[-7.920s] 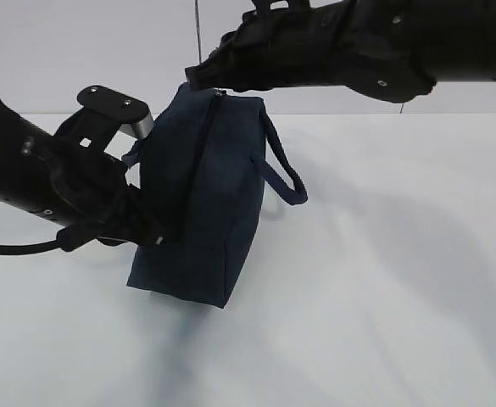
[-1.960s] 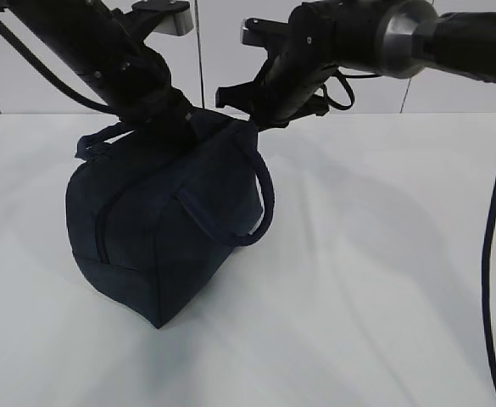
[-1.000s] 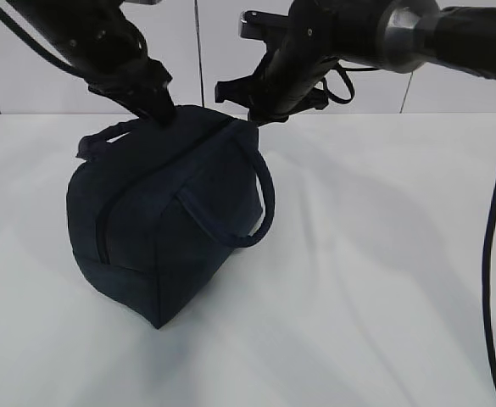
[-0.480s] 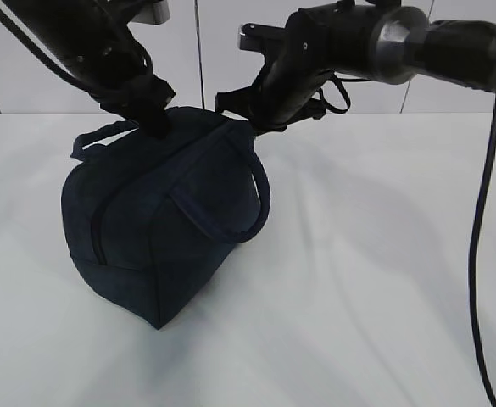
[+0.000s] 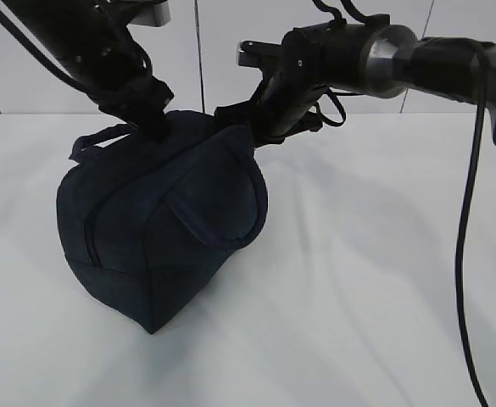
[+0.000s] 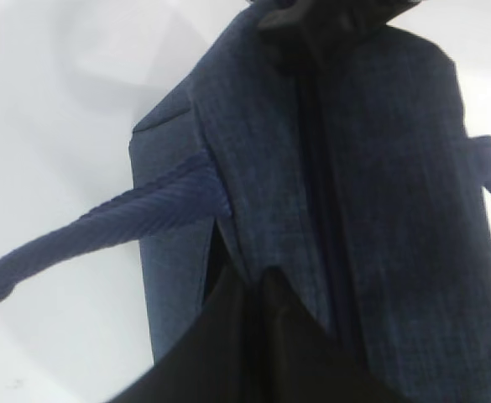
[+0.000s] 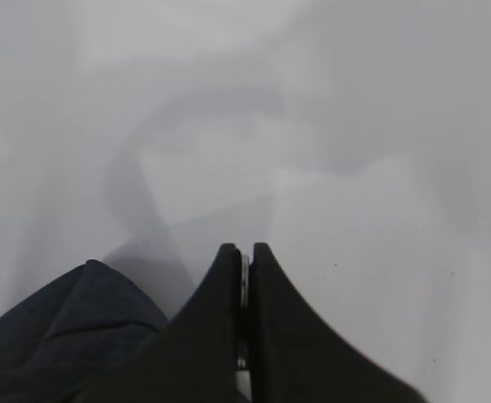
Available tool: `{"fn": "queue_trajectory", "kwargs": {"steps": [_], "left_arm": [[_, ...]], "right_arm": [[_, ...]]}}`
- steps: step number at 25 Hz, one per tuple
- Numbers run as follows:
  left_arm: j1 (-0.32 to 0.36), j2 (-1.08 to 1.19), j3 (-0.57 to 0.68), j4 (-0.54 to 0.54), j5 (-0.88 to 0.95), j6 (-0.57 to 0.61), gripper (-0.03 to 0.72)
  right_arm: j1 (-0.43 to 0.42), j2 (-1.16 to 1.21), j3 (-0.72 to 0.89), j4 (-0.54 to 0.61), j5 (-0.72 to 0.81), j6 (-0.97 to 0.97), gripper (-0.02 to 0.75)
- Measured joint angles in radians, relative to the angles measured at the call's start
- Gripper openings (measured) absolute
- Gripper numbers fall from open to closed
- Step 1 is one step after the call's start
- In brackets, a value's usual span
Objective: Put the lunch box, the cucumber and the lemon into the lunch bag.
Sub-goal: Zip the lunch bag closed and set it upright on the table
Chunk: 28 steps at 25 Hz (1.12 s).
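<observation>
The dark navy lunch bag [image 5: 146, 229] stands on the white table [image 5: 383, 280] at left centre, and no silvery lining shows. My left gripper [image 5: 156, 127] comes down on the bag's top near its far handle [image 5: 95, 142]. In the left wrist view it [image 6: 266, 281] is shut on the navy fabric [image 6: 379, 168] beside the zipper seam [image 6: 312, 151]. My right gripper [image 5: 252, 134] is at the bag's top right end. In the right wrist view it [image 7: 244, 260] is shut on a thin metal piece, the zipper's ring pull. The lunch box, cucumber and lemon are out of view.
The bag's near loop handle [image 5: 222, 229] hangs flat against its side. Another handle [image 6: 102, 222] crosses the left wrist view. A black cable [image 5: 468, 254] hangs at the right. A tiled wall [image 5: 205, 51] stands behind the table.
The bag has shifted slightly left and sagged, and its near handle now lies flatter against the side. My left gripper rose, then came back down onto the bag's top. My right gripper stayed at the bag's end.
</observation>
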Motion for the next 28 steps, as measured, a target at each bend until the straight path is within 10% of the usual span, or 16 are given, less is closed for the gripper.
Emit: {"fn": "queue_trajectory", "kwargs": {"steps": [6, 15, 20, 28], "left_arm": [[0.0, -0.002, 0.0, 0.0, 0.001, 0.0, -0.006], [0.0, -0.002, 0.0, 0.002, -0.001, -0.001, 0.153], [0.0, -0.008, -0.002, 0.016, -0.001, -0.008, 0.338], [0.0, -0.014, -0.103, 0.13, 0.099, -0.099, 0.372]], "right_arm": [[0.0, 0.004, -0.037, 0.001, 0.033, 0.0, 0.024], [0.0, 0.008, -0.195, -0.034, 0.175, -0.005, 0.404], [0.0, 0.008, -0.334, -0.094, 0.383, -0.099, 0.43], [-0.002, 0.008, -0.511, -0.149, 0.564, -0.137, 0.436]]}}
